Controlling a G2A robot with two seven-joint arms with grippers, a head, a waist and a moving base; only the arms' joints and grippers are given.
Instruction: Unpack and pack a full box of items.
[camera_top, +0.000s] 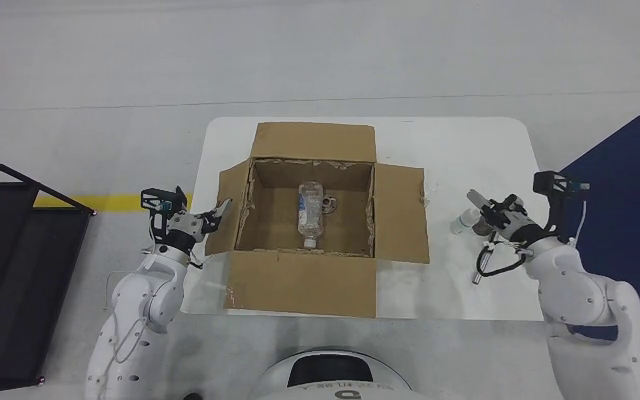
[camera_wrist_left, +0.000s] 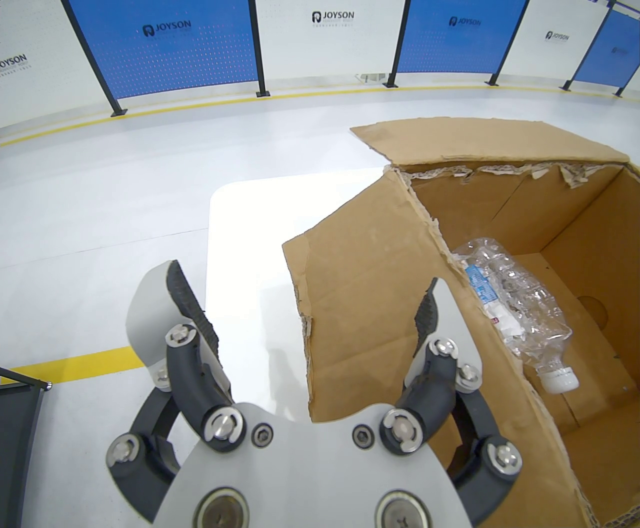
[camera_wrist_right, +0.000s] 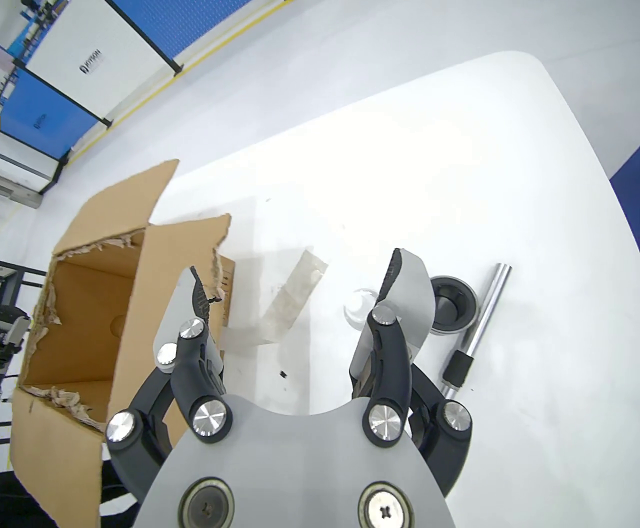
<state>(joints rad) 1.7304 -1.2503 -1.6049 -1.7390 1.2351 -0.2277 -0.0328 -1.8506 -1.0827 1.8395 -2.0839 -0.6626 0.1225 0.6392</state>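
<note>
The cardboard box (camera_top: 305, 283) stands open in the middle of the table (camera_top: 470, 150). In it lies one crushed clear bottle (camera_top: 311, 212), and its blue-and-white label is too small to read. The left gripper (camera_wrist_left: 303, 274) hangs at the box's left flap, fingers spread and empty. The right gripper (camera_wrist_right: 295, 261), also spread and empty, hangs over the table's right side. One of its fingers half hides a clear round thing (camera_wrist_right: 356, 304) beside a black ring (camera_wrist_right: 452, 305) and a metal rod (camera_wrist_right: 481, 324).

Logo print on bg wall panels (camera_wrist_left: 325, 47); bottle label (camera_wrist_left: 480, 285) illegible
</note>
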